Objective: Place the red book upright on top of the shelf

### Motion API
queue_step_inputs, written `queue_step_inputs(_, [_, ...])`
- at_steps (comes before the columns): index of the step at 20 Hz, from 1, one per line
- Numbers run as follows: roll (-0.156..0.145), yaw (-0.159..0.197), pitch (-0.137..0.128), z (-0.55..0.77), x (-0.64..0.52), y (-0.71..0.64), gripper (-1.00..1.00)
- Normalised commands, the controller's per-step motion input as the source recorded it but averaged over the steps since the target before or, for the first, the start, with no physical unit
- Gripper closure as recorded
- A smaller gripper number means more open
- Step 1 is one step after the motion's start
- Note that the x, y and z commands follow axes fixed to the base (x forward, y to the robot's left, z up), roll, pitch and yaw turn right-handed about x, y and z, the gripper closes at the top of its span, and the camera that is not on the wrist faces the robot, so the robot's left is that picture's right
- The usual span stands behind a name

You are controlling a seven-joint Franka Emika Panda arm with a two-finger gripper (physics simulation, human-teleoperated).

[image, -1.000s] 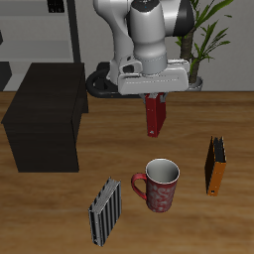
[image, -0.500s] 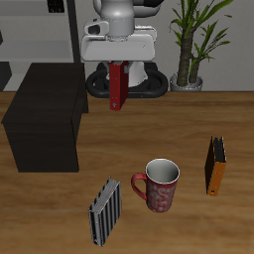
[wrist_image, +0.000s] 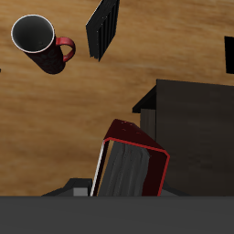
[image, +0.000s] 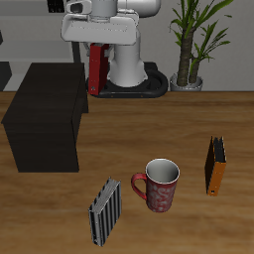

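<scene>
The red book (image: 96, 69) hangs upright in my gripper (image: 98, 47), which is shut on its top edge. It is held in the air just past the back corner of the shelf (image: 45, 114), a large matte black box on the table. In the wrist view the red book (wrist_image: 131, 170) shows its dark-red cover and pale page edges close below the camera, with the shelf (wrist_image: 187, 123) beside and under it. The fingers themselves partly show on either side of the book.
A red patterned mug (image: 160, 186) stands near the table's front edge, with a grey-black striped book (image: 104, 210) beside it and an orange book (image: 214, 165) farther off. The robot base (image: 129, 74) and a potted plant (image: 193, 45) stand at the back.
My gripper has carried the red book from over the middle of the table, up and toward the shelf's back corner. The other objects have not moved.
</scene>
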Motion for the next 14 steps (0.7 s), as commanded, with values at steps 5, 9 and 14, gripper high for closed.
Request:
queue_step_inputs(5, [-0.049, 0.026, -0.02, 0.15, -0.1, -0.27, 1.0])
queue_step_inputs(9, [-0.085, 0.013, -0.023, 0.14, -0.11, -0.46, 1.0])
queue_step_inputs(14, [-0.087, 0.01, 0.009, -0.05, -0.03, -0.43, 1.0])
